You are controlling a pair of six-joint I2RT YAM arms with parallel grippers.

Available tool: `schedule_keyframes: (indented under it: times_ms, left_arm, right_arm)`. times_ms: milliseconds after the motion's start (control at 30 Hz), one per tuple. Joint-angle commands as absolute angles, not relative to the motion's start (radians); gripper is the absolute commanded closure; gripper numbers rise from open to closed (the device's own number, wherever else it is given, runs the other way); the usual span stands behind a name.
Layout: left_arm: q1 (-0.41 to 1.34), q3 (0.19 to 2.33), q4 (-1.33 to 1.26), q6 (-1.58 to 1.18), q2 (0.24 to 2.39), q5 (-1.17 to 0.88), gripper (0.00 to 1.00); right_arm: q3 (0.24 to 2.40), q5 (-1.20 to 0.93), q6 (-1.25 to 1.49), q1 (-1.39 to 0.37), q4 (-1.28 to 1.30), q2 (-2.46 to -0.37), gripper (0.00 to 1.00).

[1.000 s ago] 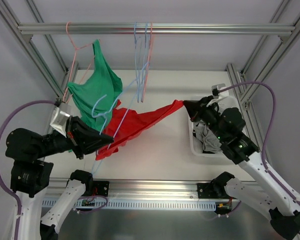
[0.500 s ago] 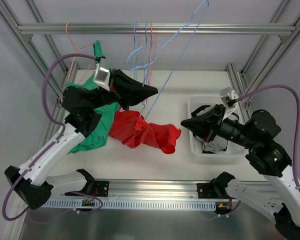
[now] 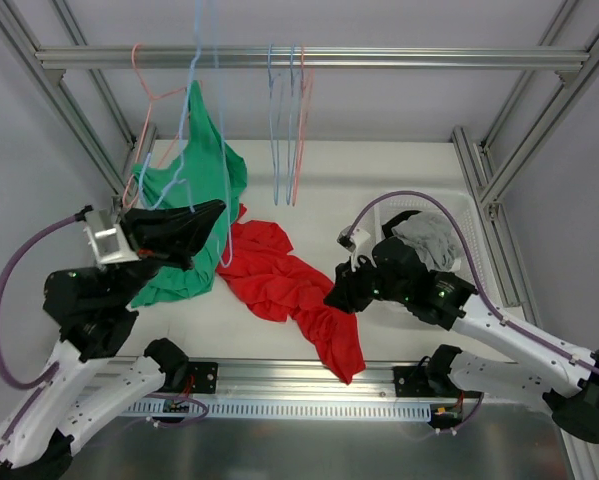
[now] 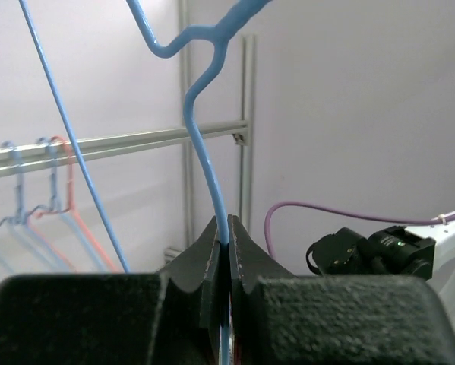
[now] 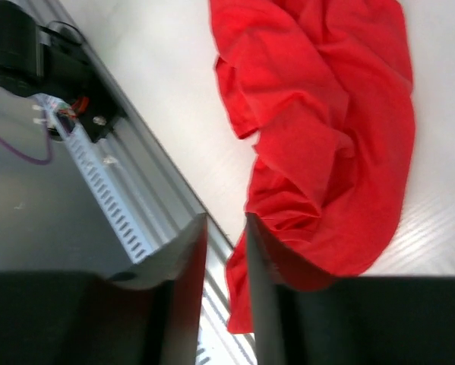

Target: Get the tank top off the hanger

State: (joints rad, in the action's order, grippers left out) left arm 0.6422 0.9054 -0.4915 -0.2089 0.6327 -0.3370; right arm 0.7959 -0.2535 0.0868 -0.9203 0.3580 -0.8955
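**Op:** Top view first?

**Ann:** Yep. The red tank top point(image 3: 291, 290) lay crumpled on the table point(image 3: 379, 172), off the blue hanger point(image 3: 217, 100), with its lower end near the front edge. Your left end effector point(image 3: 211, 215) held that hanger up beside the green garment point(image 3: 194, 180). Your right end effector point(image 3: 335, 298) hovered well above the red cloth, not touching it. I'd say the garment part was done and the step in hand was parking the hanger. Keep the clamp firm and steer the wire clear of the green garment and the spare hangers point(image 3: 284, 130) on the rail point(image 3: 399, 57). Raise the right side straight up, so no cloth drags off the edge.

**Op:** Left wrist?

**Ann:** It showed what the top view couldn't. Your jaws were shut tight on the hanger's wire, just below the neck bend, with no slack. No tank top in that view.

**Op:** Right wrist?

**Ann:** The fingers point(image 5: 185, 251) stood narrowly apart, with nothing pinched that I could see. The red cloth was spread beneath and beyond them, reaching toward the table's front frame. The top view hid that gap entirely.
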Motion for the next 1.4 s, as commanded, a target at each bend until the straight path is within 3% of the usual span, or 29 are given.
schedule_keyframes:
  times_ms: [0,33,67,100,200,333,533,700,1000,1367]
  left_arm:
    - [0.652,0.867,-0.165,-0.181,0.493,-0.144,1.0]
    - [0.652,0.859,-0.111,-0.192,0.439,-0.108,1.0]
    - [0.652,0.853,-0.062,-0.231,0.422,-0.016,1.0]
    - [0.652,0.86,0.046,-0.25,0.416,0.035,1.0]
    - [0.652,0.94,0.202,-0.333,0.483,0.139,1.0]
    - [0.652,1.041,0.365,-0.451,0.627,0.105,1.0]
    - [0.635,1.228,0.403,-0.385,0.836,0.054,1.0]
    - [0.418,1.443,0.439,-0.432,1.095,-0.25,1.0]
    - [0.285,1.842,0.446,-0.499,1.422,-0.524,1.0]
    - [0.252,1.839,0.453,-0.534,1.551,-0.506,1.0]
  right_arm:
    - [0.792,-0.121,0.104,-0.939,0.256,-0.908,0.66]
    - [0.79,-0.092,0.104,-0.939,0.253,-0.913,0.56]
    - [0.787,-0.074,0.109,-0.939,0.253,-0.913,0.4]
    - [0.785,-0.063,0.11,-0.939,0.253,-0.913,0.11]
    - [0.779,-0.032,0.109,-0.939,0.253,-0.904,0.01]
    - [0.778,-0.02,0.103,-0.939,0.258,-0.887,0.01]
    - [0.767,-0.017,0.092,-0.939,0.293,-0.847,0.01]
    - [0.749,-0.012,0.081,-0.939,0.31,-0.796,0.01]
    - [0.715,-0.012,0.067,-0.939,0.322,-0.742,0.0]
    - [0.683,-0.012,0.071,-0.937,0.319,-0.747,0.01]
